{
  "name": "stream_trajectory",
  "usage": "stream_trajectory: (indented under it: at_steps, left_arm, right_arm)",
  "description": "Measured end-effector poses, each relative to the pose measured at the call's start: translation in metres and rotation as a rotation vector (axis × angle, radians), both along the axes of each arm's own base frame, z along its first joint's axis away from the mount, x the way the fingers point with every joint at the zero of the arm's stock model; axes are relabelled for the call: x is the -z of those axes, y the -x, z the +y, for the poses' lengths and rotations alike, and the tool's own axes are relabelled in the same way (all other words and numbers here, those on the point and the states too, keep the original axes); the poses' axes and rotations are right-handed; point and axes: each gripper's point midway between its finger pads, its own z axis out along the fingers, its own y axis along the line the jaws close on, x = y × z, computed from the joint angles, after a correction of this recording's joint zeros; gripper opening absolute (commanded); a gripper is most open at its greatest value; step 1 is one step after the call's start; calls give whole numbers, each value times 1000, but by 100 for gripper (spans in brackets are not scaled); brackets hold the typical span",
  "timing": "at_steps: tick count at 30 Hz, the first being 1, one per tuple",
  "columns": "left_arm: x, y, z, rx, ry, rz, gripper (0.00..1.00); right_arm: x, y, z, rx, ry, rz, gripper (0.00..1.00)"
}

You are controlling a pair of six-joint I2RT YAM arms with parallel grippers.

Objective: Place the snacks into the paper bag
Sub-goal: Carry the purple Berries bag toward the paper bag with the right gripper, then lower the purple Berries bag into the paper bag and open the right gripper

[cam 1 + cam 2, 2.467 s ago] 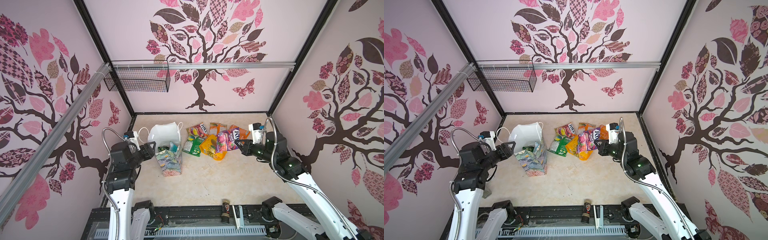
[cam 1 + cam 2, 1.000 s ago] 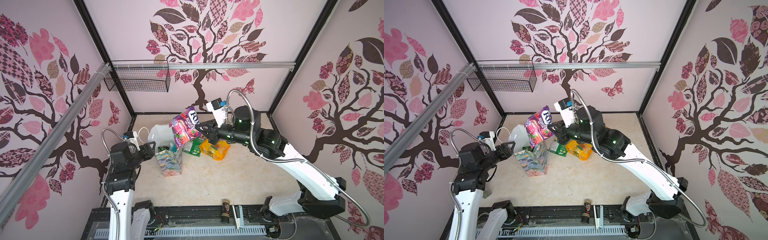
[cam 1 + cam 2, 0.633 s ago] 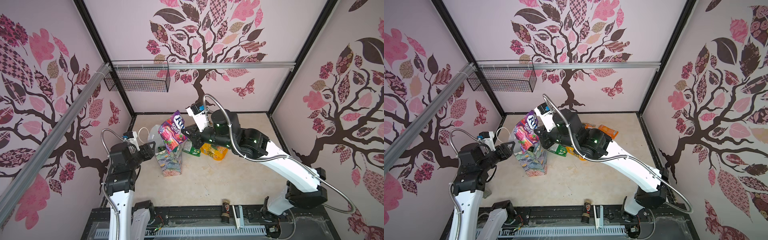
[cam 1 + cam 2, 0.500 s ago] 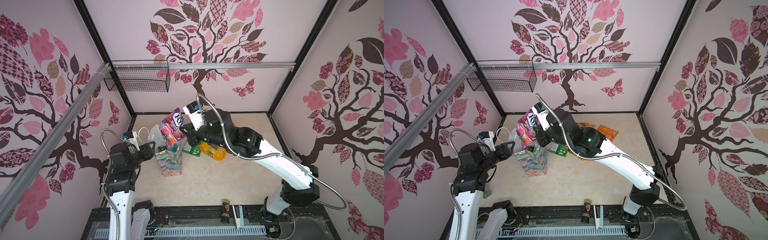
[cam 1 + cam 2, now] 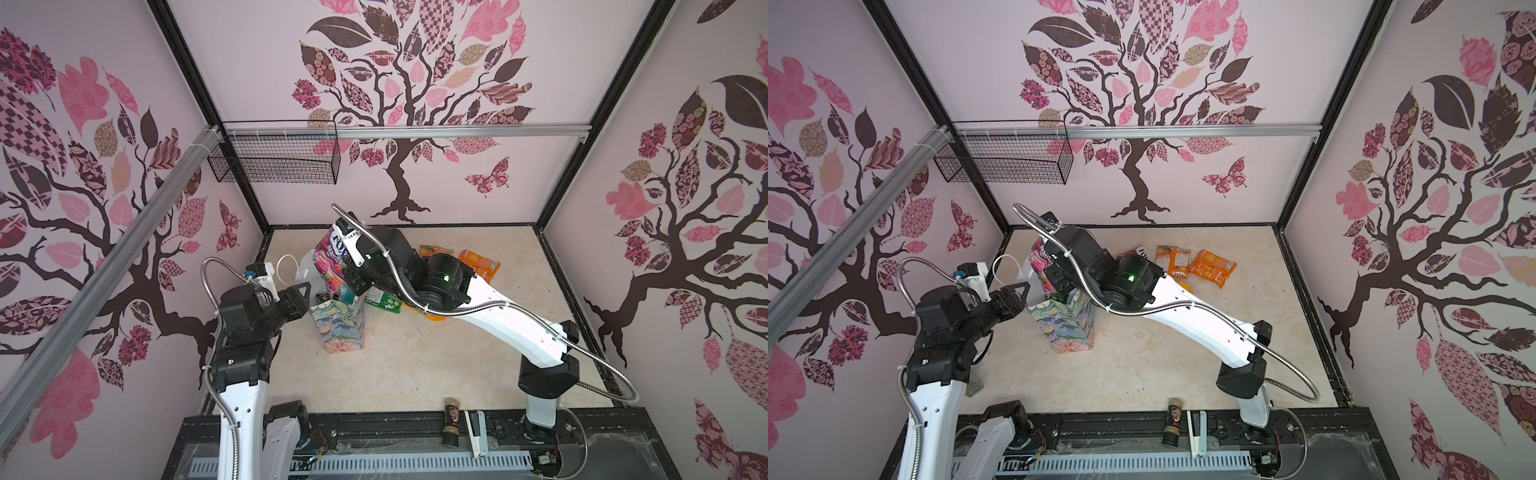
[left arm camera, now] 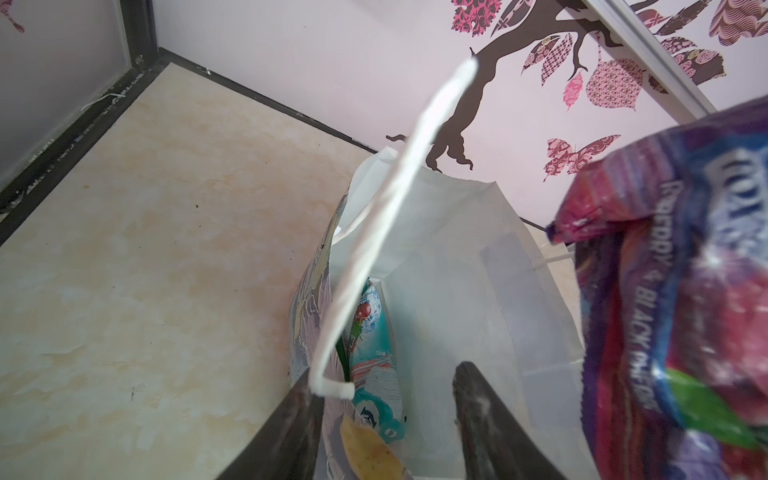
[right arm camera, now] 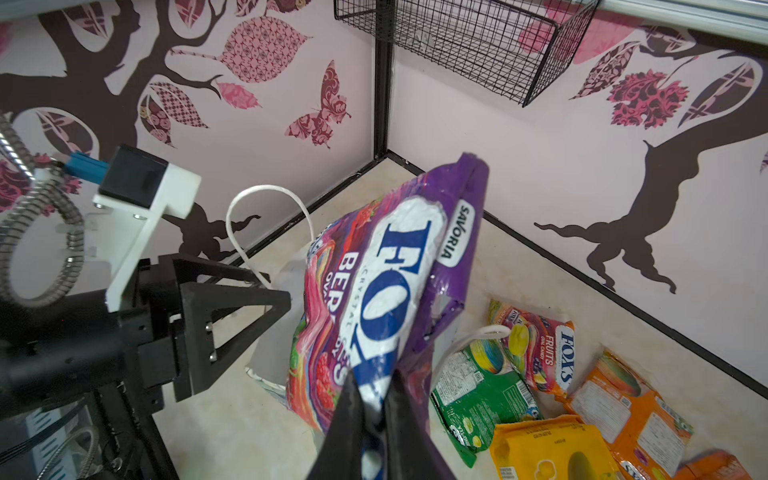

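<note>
The paper bag (image 5: 345,328) (image 5: 1067,328) stands upright at the left middle of the floor, its mouth open. My left gripper (image 5: 305,291) (image 6: 384,374) is open and straddles the bag's near wall, one finger outside and one inside. A teal packet (image 6: 374,365) and a yellow one (image 6: 370,453) lie in the bag. My right gripper (image 5: 347,284) (image 7: 376,382) is shut on a purple FOX'S packet (image 5: 330,266) (image 7: 374,299) and holds it upright right over the bag's mouth. More snacks lie to the right: green (image 7: 478,382), yellow (image 7: 548,453), orange (image 5: 1212,266).
A black wire basket (image 5: 274,162) hangs on the back wall at the left. A small dark jar (image 5: 451,419) and a white stapler-like object (image 5: 473,428) lie at the front edge. Walls close in the floor on three sides.
My right arm has swung left with the purple packet, from above the snack pile to over the bag's mouth, and come higher. The left gripper and the bag have stayed put.
</note>
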Motion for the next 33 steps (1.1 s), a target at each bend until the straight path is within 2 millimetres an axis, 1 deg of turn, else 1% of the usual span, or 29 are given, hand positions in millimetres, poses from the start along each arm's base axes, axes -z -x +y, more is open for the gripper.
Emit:
stream_trajectory:
  at_steps: [7,15,19,28,33]
  left_arm:
    - [0,0,0,0,0,0,54]
    - [0,0,0,0,0,0,55]
    - [1,0,0,0,1,2,55]
    - [0,-1,0,0,0,-4,55]
    - [0,-1,0,0,0,-4,55]
  right_arm:
    - [17,-7,9,7,43,-2,0]
    - [25,-15,27,7,41,-5,0]
    - [34,-18,34,8,55,0,0]
    - [53,-25,39,-1,69,46,0]
    - [64,-27,39,-3,74,89,0]
